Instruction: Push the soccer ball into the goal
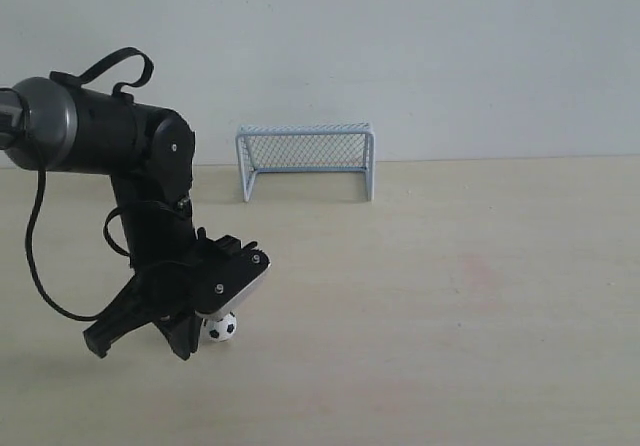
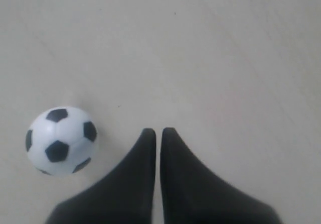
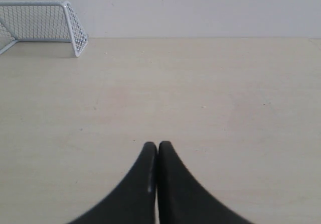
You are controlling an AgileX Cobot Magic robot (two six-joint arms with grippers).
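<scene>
Ball position comes first: the soccer ball (image 1: 221,327) sits on the pale surface (image 1: 450,316) at the near side, well apart from the goal (image 1: 305,161), which stands at the far edge against the wall (image 1: 450,46) with its open mouth facing the ball.

Just beside the ball, not touching it, is the left tool (image 2: 158,132). Its jaws are together with only a hairline slit between them, and they hold nothing. The wrist view shows bare surface between the fingertips and the ball.

The step in hand looks like lining up the push. To do it well, the closed tips should probably sit behind the ball on the side away from the goal, low enough to meet it near mid-height, on the line from the ball to the goal mouth. A round ball will likely squirt sideways from an off-centre touch, so a slow, straight, steady shove seems wiser than a flick.

The right tool (image 3: 158,144) is likewise closed and empty, with the goal's corner in its view and no ball.
</scene>
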